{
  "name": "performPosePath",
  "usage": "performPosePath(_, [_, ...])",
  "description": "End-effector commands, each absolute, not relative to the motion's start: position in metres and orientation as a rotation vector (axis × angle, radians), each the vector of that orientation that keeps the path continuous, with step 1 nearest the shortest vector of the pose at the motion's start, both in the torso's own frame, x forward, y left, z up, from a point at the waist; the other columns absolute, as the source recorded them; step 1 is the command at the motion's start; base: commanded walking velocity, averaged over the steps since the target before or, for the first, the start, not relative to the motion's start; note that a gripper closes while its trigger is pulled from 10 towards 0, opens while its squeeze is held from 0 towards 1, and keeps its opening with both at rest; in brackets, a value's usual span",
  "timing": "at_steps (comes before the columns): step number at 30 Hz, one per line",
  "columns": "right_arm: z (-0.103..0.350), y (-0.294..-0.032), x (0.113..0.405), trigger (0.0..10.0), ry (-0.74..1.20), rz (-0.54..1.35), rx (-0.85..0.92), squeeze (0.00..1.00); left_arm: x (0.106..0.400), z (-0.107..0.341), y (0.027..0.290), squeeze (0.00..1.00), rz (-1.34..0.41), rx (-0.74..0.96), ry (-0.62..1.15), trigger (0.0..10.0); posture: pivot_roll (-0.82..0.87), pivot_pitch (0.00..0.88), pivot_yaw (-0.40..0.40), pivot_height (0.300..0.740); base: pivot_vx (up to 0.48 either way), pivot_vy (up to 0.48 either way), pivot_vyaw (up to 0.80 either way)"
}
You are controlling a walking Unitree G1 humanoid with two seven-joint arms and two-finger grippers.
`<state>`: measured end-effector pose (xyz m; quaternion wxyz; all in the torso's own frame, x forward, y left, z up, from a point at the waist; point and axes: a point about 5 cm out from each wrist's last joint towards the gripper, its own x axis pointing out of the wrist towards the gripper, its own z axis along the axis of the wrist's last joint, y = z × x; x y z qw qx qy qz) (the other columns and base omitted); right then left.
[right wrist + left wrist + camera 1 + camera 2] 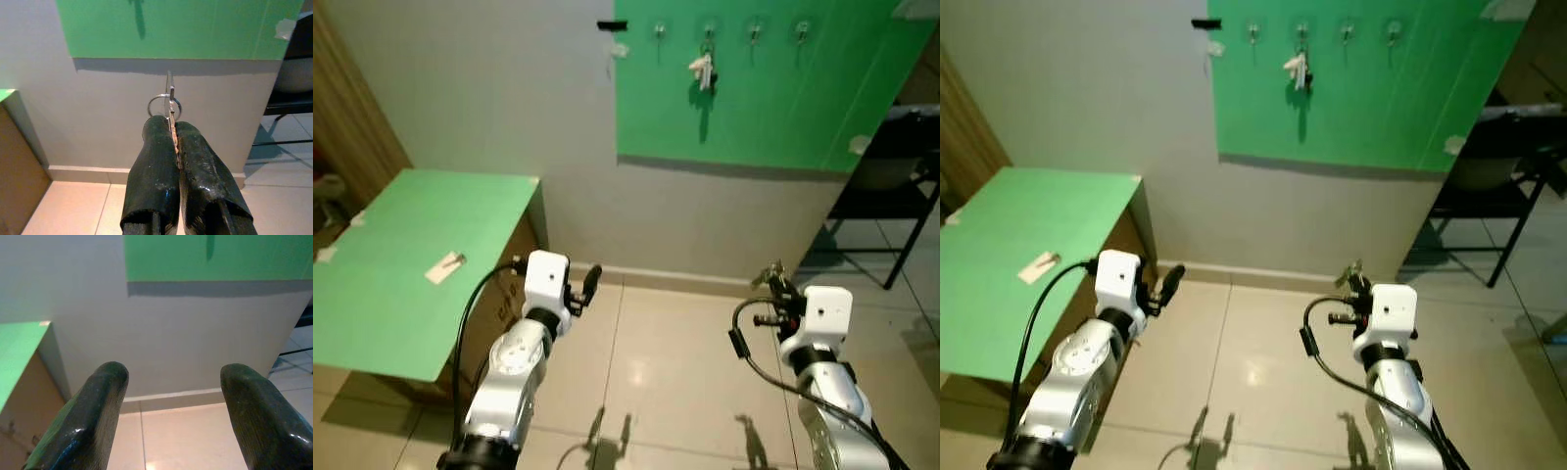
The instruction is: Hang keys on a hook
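A green board (773,108) hangs high on the grey wall with a row of several small hooks (756,30). A white bunch of keys (703,70) hangs from the second hook from the left. My right gripper (773,278) is high over the floor, well below the board and pointing at the wall. It is shut on a metal key with a ring (169,100) that sticks out past the fingertips (156,128). My left gripper (591,281) is held out at about the same height. Its fingers (105,387) stand open with nothing between them.
A green-topped table (401,284) stands at the left with a small white tag (444,266) on it. A black folding chair is beyond the wall's end at the right. Beige floor tiles (656,362) lie between me and the wall.
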<state>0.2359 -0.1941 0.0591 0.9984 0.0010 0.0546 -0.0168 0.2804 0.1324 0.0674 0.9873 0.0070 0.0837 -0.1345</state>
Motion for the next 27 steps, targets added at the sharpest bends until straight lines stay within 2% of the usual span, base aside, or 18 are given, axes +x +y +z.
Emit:
performPosePath(1, [0.063, -0.191, 0.24, 0.0, 0.08, -0.026, 0.003, 0.0, 0.285, 0.071, 0.132, 0.0, -0.273, 0.025, 0.167, 10.0, -0.15, 0.0, 0.045, 0.74, 0.458, 0.0, 0.0])
performPosePath(6, [0.061, -0.187, 0.241, 0.0, 0.086, -0.009, 0.008, 0.0, 0.288, 0.071, 0.13, 0.0, -0.28, 0.027, 0.169, 10.0, -0.15, 0.0, 0.051, 0.74, 0.458, 0.0, 0.0])
performPosePath(10, [0.061, -0.187, 0.242, 0.0, 0.092, -0.009, 0.006, 0.0, 0.291, 0.072, 0.129, 0.0, -0.284, 0.026, 0.168, 10.0, -0.15, 0.0, 0.052, 0.74, 0.458, 0.0, -0.74])
performPosePath(27, [0.068, -0.184, 0.255, 0.0, 0.064, 0.033, -0.042, 0.0, 0.302, 0.071, 0.127, 0.0, -0.294, 0.031, 0.167, 10.0, -0.14, 0.0, 0.044, 0.74, 0.458, 0.0, 0.0])
